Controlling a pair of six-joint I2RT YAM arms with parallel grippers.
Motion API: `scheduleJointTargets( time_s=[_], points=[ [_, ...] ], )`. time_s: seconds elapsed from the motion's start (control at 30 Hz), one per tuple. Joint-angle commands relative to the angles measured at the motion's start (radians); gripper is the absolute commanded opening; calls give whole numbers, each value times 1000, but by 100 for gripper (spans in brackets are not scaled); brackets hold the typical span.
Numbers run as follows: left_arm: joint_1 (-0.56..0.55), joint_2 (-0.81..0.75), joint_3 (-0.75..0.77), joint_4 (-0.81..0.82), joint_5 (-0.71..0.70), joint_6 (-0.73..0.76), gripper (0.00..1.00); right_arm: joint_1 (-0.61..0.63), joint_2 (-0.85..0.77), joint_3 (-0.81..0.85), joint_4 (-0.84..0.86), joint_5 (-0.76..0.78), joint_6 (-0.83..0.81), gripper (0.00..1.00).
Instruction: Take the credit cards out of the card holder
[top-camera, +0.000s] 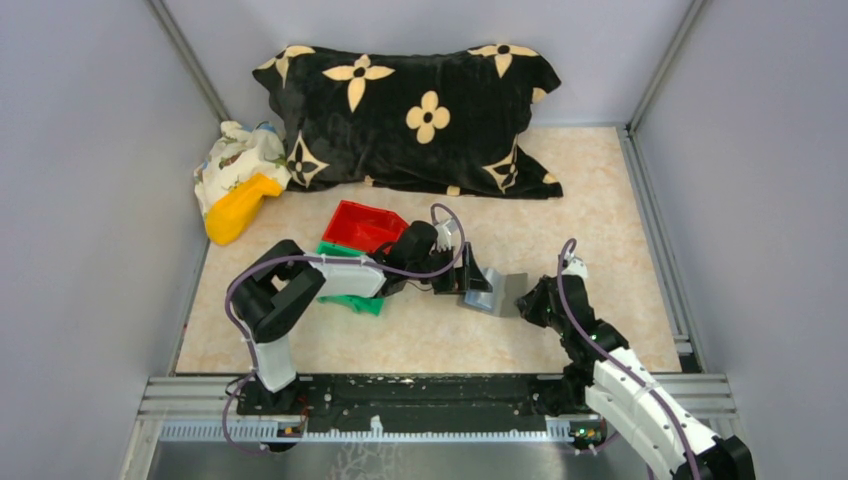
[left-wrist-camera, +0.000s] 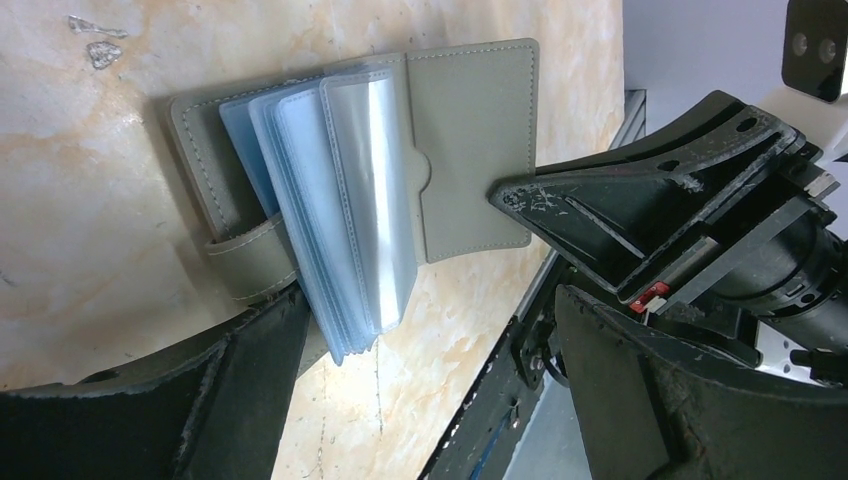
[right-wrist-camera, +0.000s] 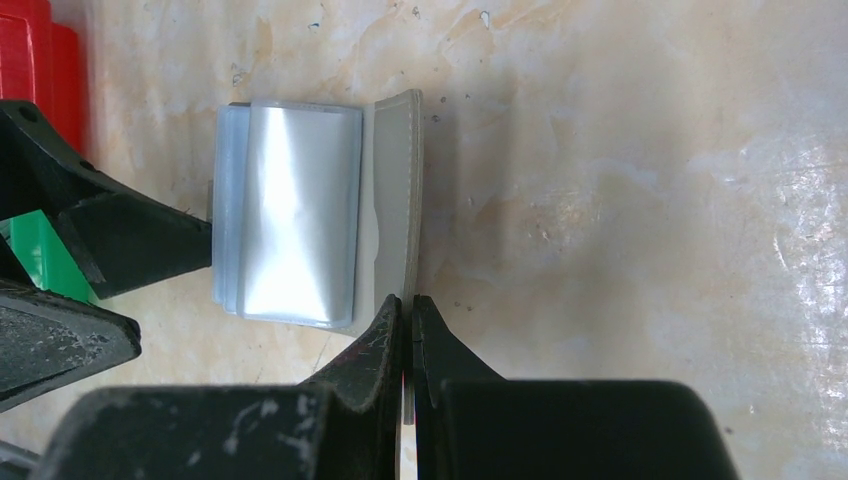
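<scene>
We're seeing the card holder (left-wrist-camera: 470, 150) lying open on the counter (right-wrist-camera: 650, 200), just ahead of the spread left end effector (left-wrist-camera: 425, 300). Right end effector (right-wrist-camera: 405, 305) is pressing together at its cover edge, so the holder is held in place.

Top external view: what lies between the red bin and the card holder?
The left gripper, its fingers reaching the card holder from the side of the red bin. The top external view shows it.

A lab test cell: plain grey panel walls (top-camera: 90, 150), aluminium rail (top-camera: 180, 395) edging a marbled tabletop (top-camera: 600, 200).
</scene>
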Motion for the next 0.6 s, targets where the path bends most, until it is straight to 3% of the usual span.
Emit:
scheduleJointTargets(
  time_s=[0.0,0.33,0.57],
  points=[
    [-7,-19,27,-38,-22,30,97,-3,3,-8,32,-14,-3,0],
    [-3,-104,12,-150,-171,80,97,-3,5,-13,37,-15,-4,0],
    [-10,-102,65,-177,-159,90,97,-4,7,-16,43,-17,-3,0]
  ],
)
